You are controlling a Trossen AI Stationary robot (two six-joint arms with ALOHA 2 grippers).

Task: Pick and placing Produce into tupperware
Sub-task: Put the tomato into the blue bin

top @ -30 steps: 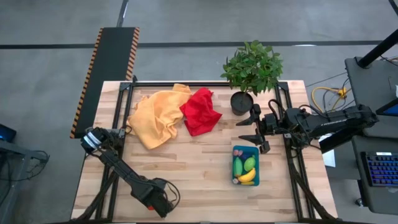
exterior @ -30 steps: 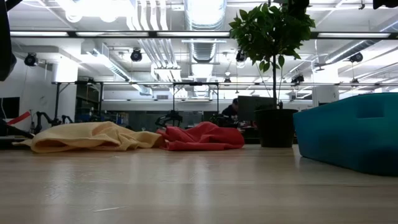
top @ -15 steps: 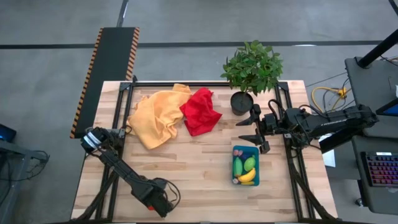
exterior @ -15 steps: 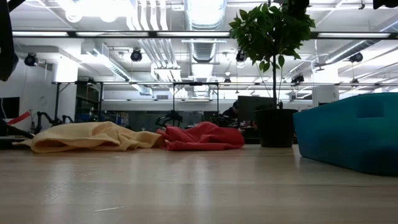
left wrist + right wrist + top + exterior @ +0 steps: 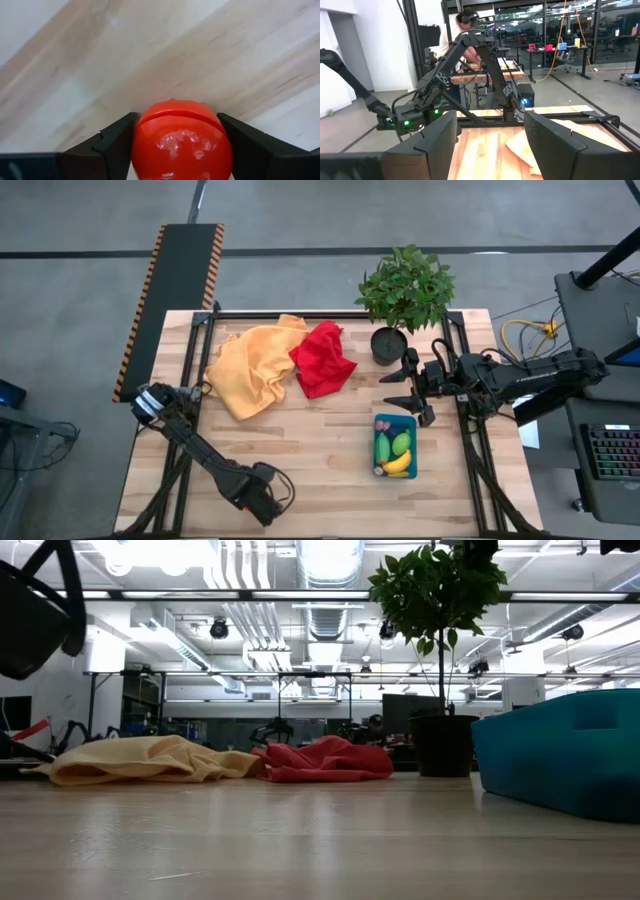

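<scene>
A glossy red tomato [image 5: 181, 142] sits between the two fingers of my left gripper [image 5: 177, 120], which points down near the table's front edge [image 5: 262, 498]. The teal tupperware [image 5: 395, 445] stands at the right of the table, and also shows in the low view [image 5: 560, 760]. It holds a yellow banana [image 5: 398, 465], two green pieces [image 5: 382, 448] and a small pink bit [image 5: 382, 423]. My right gripper [image 5: 408, 388] hovers open and level beyond the tupperware's far end, with nothing between its fingers [image 5: 490, 120]. My left gripper pinches the tomato between its two fingers, one on each opposite side [image 5: 142, 145]. The fingers come from above, pointing steeply down at the wooden top. Whether the tomato stands on the table or is lifted clear, I cannot tell.
A yellow-orange cloth [image 5: 252, 367] and a red cloth [image 5: 322, 358] lie crumpled at the far left. A leafy plant in a black pot [image 5: 392, 340] stands at the far right, next to my right gripper. Bare wood [image 5: 300, 440] lies between my left gripper and the tupperware.
My left hand has swung a little toward the table's right along the front edge and rolled slightly. In the low view its dark body has come further into the upper left corner.
</scene>
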